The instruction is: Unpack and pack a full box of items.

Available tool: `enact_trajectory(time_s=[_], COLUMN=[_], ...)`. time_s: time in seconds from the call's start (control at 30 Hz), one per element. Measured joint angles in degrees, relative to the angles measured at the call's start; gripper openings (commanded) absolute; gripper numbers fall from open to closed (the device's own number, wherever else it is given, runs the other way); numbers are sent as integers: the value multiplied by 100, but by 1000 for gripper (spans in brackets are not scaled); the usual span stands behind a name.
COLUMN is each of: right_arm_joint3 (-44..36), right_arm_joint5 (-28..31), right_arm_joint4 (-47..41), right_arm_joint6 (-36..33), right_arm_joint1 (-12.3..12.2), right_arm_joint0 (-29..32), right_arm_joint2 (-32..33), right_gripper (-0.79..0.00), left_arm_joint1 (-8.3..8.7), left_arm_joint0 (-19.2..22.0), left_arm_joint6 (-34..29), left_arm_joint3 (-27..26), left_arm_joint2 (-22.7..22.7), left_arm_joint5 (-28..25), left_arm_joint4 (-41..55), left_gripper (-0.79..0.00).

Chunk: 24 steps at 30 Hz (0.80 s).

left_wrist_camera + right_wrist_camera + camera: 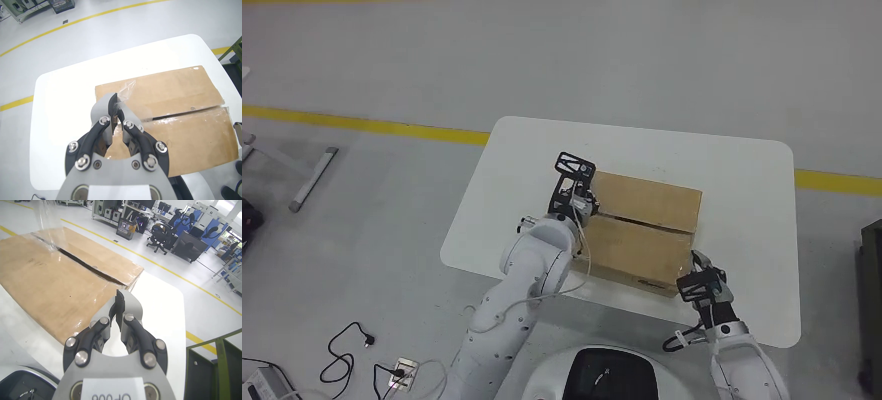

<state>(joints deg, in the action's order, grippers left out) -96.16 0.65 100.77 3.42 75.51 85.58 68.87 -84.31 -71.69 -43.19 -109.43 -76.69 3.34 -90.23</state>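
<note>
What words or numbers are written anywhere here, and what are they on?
Small round stamp on the cardboard box: too small to read.
Pen scribble on the box top: no clear letters.
White label on the right gripper: upside down and cut off by the picture's edge, so it cannot be read for sure.
No other text is readable.

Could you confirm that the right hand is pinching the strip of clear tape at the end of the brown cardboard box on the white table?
Not quite: it is the left hand that is pinching the strip of clear tape at the end of the brown cardboard box on the white table, as the left wrist view shows. The right hand is shut on nothing.
</note>
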Motion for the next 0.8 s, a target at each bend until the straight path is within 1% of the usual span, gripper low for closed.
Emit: enact_trajectory(time_s=[0.43, 0.63, 0.8], right_arm_joint3=[124, 153, 161], right_arm_joint5=[15, 5, -14], right_arm_joint4=[-35, -35, -50], right_arm_joint6=[-150, -197, -203], right_arm_joint1=[22, 30, 32], right_arm_joint0=[-147, -190, -193], right_arm_joint2=[-55, -67, -54], right_gripper=[-785, -785, -785], left_arm_joint1=[85, 111, 119], left_arm_joint0=[-43, -83, -101], left_arm_joint6=[22, 40, 60], left_arm_joint3=[-4, -7, -13], left_arm_joint2=[-777, -1029, -1149], left_arm_joint5=[270, 360, 454], left_arm_joint4=[-238, -245, -156], left_gripper=[-785, -785, -785])
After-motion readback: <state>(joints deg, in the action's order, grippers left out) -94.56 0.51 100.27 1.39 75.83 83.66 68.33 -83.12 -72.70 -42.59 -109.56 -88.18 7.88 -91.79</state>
